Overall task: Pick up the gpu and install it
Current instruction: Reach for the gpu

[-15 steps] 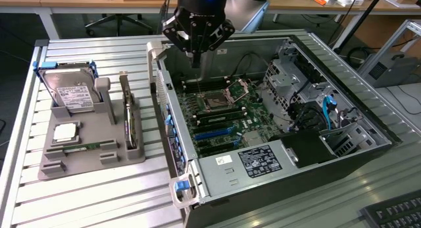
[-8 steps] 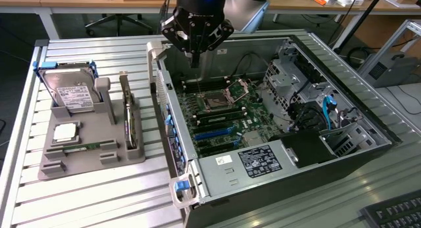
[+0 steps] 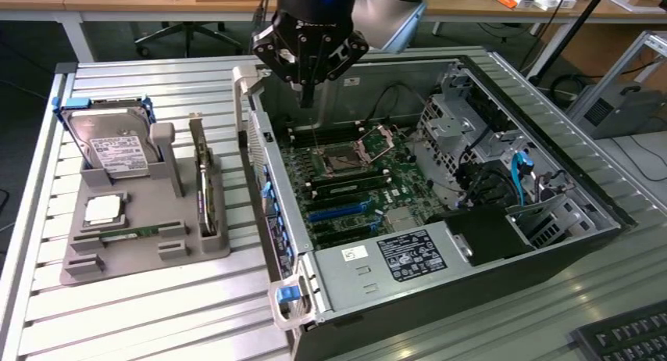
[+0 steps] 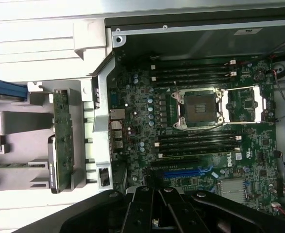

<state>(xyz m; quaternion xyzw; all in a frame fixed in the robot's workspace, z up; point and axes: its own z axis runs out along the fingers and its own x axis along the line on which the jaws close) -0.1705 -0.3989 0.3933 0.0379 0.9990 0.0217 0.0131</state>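
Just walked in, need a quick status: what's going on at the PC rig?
The arm, jaws shut and empty, hangs over the open PC case, above the motherboard. The gpu stands on edge in the grey parts holder beside the case, next to the hard drive. It has not been picked up yet.

The arm hangs in from the top edge of the exterior view, its silver-grey wrist above a black end effector that points straight down. The fingers are pressed together into one narrow tip, their linkages folded inward.
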